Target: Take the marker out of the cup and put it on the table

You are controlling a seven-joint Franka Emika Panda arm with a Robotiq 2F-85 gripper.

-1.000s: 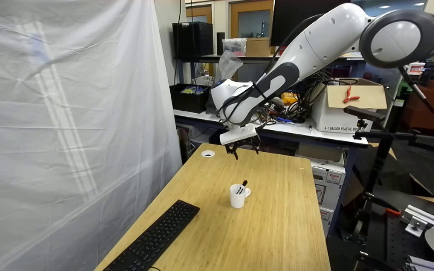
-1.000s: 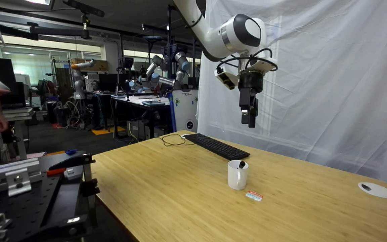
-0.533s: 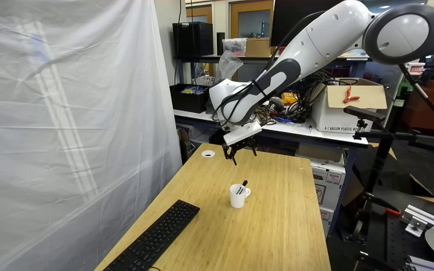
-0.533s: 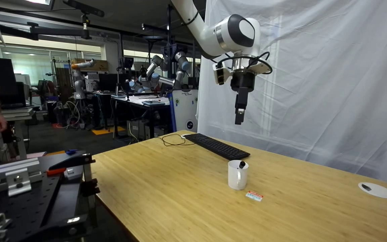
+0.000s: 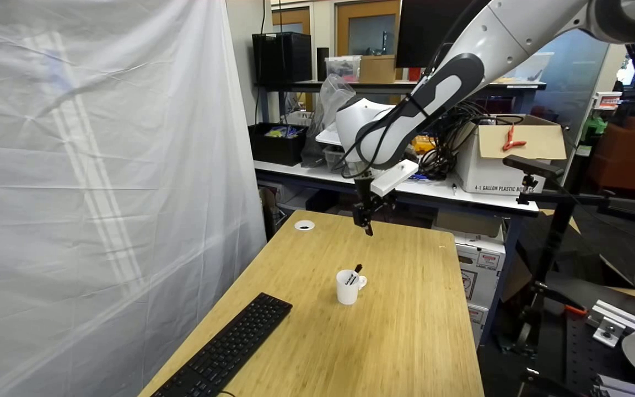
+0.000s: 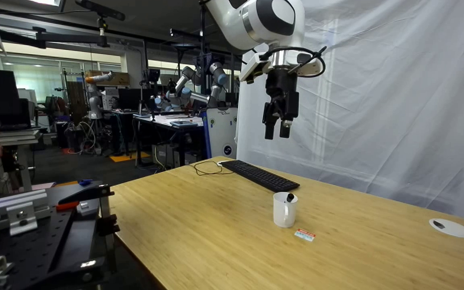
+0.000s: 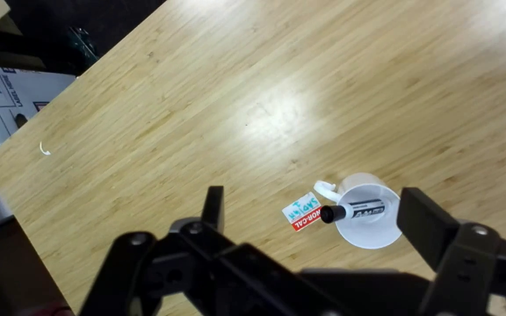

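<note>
Hovers with the tool (image 6: 277, 135) spread, well above the surface (image 6: 199, 225) and apart from the upright white cup (image 6: 279, 214). In the wrist view, shows the marker (image 7: 358, 210) tilted inside the cup, with its black end past the rim.

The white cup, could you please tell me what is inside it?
In the wrist view, a marker leans inside the cup, black cap sticking out; nothing else shows, but what lies beneath the marker is covered.
</note>
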